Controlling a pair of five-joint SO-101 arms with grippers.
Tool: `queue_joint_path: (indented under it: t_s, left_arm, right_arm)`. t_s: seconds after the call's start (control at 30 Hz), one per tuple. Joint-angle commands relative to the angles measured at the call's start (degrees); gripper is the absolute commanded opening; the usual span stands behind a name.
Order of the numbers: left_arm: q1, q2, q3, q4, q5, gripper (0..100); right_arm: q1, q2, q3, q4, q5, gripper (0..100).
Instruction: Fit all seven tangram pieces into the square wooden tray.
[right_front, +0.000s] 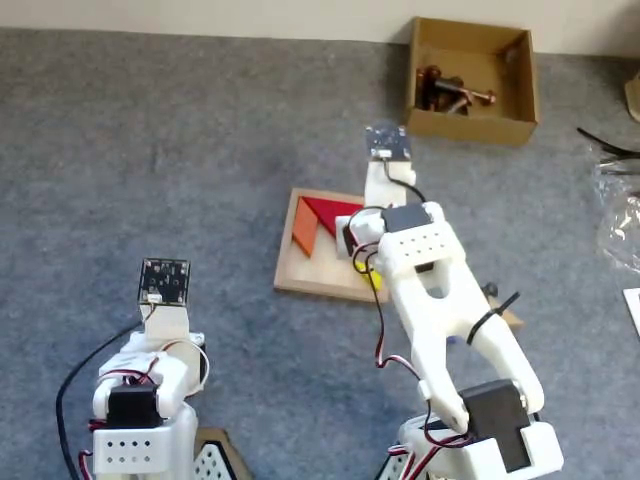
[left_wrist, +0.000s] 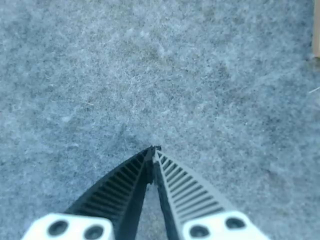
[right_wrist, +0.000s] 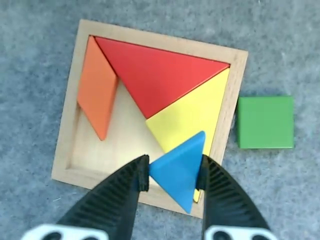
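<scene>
The right gripper (right_wrist: 173, 172) was clenched on a small blue triangle (right_wrist: 180, 162), one finger on each flank, and held it above the square wooden tray (right_wrist: 64, 150). The piece hung over the tray's rim and overlapped a corner of the yellow triangle (right_wrist: 192, 117). Three pieces already lay in the tray: that yellow triangle, a large red triangle (right_wrist: 160, 75) edge to edge with it, and an orange parallelogram (right_wrist: 97, 92) against one wall beside the red one. A patch of bare wood lay between the orange and yellow pieces. A green square (right_wrist: 265, 122) sat on the grey felt bench (right_wrist: 280, 40), just beside the tray's outer wall. The left gripper (left_wrist: 152, 150) was closed on nothing, its tips together above bare felt, well apart from the tray. The step in hand appeared to be seating the blue triangle, so the task looked roughly half done. The next move would probably call for shifting the piece inward over the bare wood and turning it until an edge lined up with a neighbouring piece. It could then be lowered flat and let go.
</scene>
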Motion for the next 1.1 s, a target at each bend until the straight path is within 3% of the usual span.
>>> queue_joint_path:
  t_s: [0.0, 0.7, 1.07]
  left_arm:
    - [-0.75, -0.31, 1.27, 0.44, -0.35, 1]
    - [-0.75, -0.31, 1.27, 0.44, -0.35, 1]
    - [-0.75, -0.31, 1.27, 0.44, -0.35, 1]
  right_arm:
    - [0.40, -3.12, -0.40, -1.27, -0.44, 13.8]
    - [0.40, -2.59, -0.40, -1.36, -0.70, 13.8]
    - [0.75, -2.51, -0.31, -1.45, -16.35, 13.8]
